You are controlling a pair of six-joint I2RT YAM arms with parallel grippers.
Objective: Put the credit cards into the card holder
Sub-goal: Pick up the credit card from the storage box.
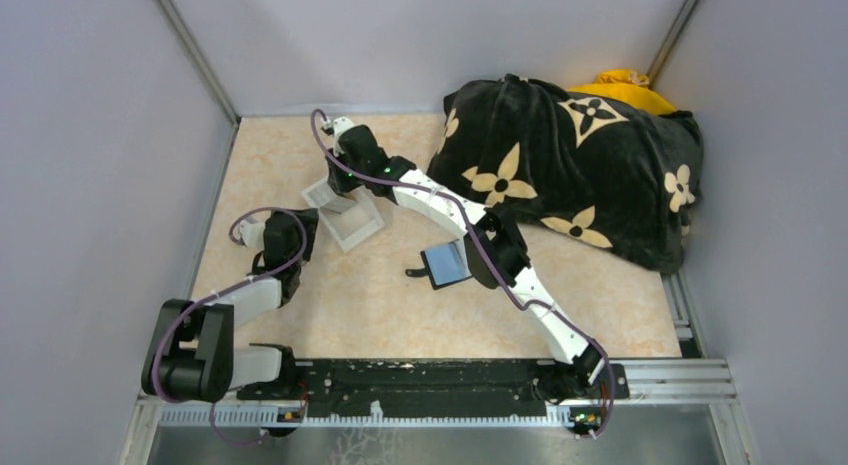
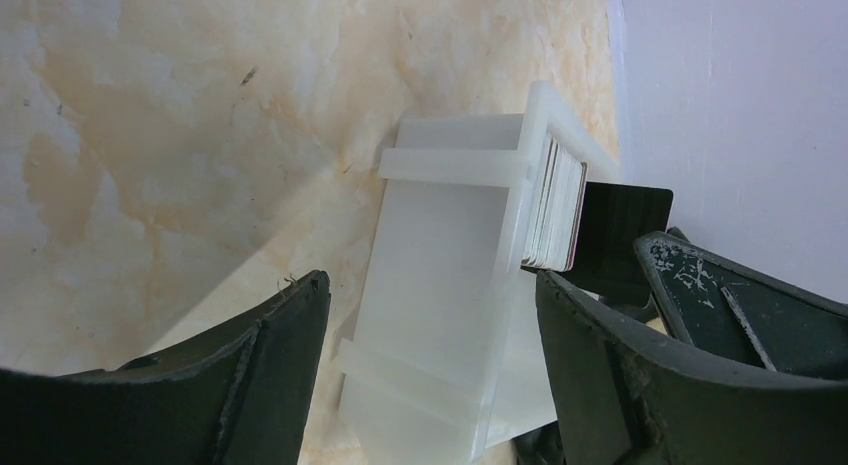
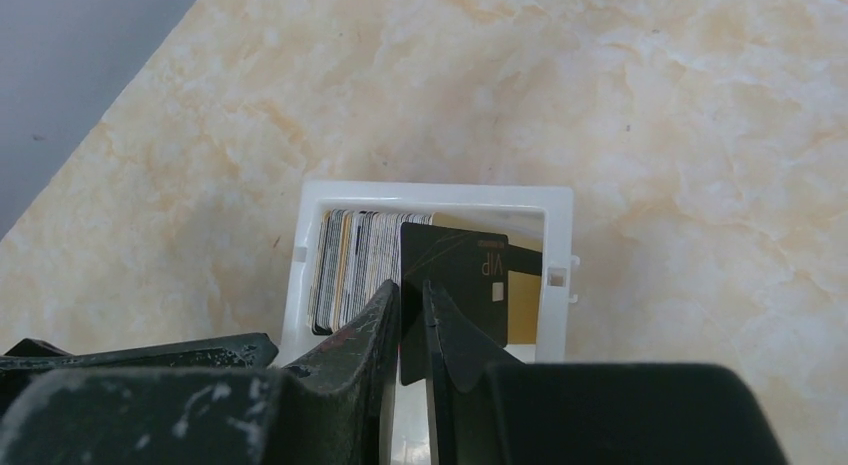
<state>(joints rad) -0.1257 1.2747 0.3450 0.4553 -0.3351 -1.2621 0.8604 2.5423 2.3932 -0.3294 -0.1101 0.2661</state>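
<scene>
Top view: card holder [image 1: 445,263] lies open mid-table, no card seen in it, well apart from the pale plastic box [image 1: 345,213] that the right gripper [image 1: 338,183] reaches into. Left wrist: left gripper [image 2: 428,295] wide and empty over the box; credit cards [image 2: 553,200] stand stacked at its end, one black card [image 2: 628,235] proud of the stack. Right wrist: jaws narrow, pinching that card's edge; judged a first pick, all insertion left.

Table top [image 1: 400,320]: smooth, marble-look, faint sheen. Tray [image 2: 430,285]: milky translucent plastic — matt. Credit card [image 3: 465,275]: black plastic, satin. Cushion [image 1: 580,155]: plush black cloth — gold flower print.
</scene>
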